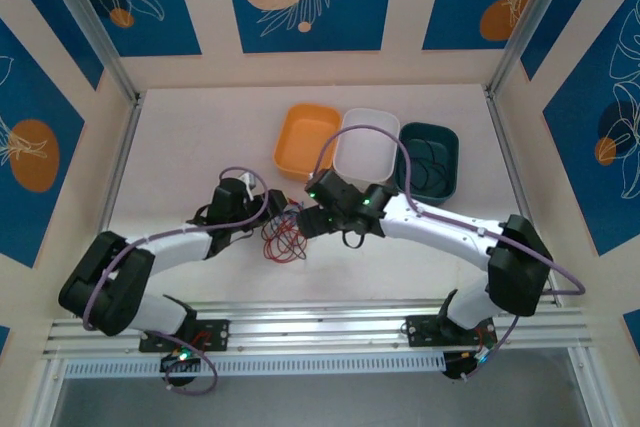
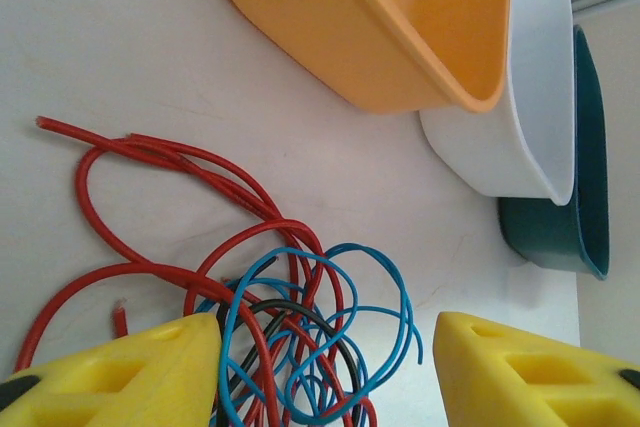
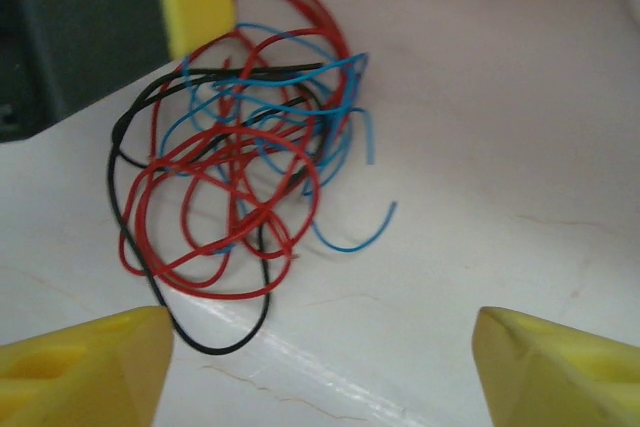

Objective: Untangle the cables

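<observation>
Presently, top: cables (image 1: 283,240) tangled on table (image 1: 190,137), front-centre; left wrist: left gripper (image 2: 325,372) part-open, tangle's edge lies within jaws, nothing clamped, so nearer; right wrist: right gripper (image 3: 320,357) wide open, empty, tangle ahead-left.

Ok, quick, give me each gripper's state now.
Left gripper: open, cables lying between the jaws, not gripped.
Right gripper: open, empty.
</observation>
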{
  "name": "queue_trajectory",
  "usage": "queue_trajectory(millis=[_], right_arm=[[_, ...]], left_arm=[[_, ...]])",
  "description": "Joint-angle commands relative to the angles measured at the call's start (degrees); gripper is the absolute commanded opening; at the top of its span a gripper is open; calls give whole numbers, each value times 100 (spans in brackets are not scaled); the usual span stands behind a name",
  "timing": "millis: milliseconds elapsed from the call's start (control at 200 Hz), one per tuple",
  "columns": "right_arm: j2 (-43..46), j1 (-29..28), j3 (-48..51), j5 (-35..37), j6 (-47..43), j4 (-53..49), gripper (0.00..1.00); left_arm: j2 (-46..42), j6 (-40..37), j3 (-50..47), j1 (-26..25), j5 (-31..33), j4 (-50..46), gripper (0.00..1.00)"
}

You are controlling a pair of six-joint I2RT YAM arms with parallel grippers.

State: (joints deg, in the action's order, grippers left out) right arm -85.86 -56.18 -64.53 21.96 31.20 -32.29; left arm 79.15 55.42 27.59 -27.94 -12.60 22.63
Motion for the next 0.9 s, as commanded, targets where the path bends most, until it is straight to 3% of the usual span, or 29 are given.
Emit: queue_trajectory(millis=[0,340,625,795,890], right_arm=[[-331,-301,-351,-60,-245,-1,74],[-1593,-825,-1141,195,-696,-269,53],[-2252,-912,-1419,258,-766,-410,42],[-2419,-889,-1493,269,-710,-431,29],[-2426,-842,-1544,275,-669,-479,14]], left_arm=[[-129,-68,46,-9,229,-398,58],[-514,90,-261,212,551,-830,59],[-1002,56,-517,421,763,-1288,61],[-1090,-105,-517,430,862,-1663,62],[-1135,-212,-518,429,873,-1828,62]])
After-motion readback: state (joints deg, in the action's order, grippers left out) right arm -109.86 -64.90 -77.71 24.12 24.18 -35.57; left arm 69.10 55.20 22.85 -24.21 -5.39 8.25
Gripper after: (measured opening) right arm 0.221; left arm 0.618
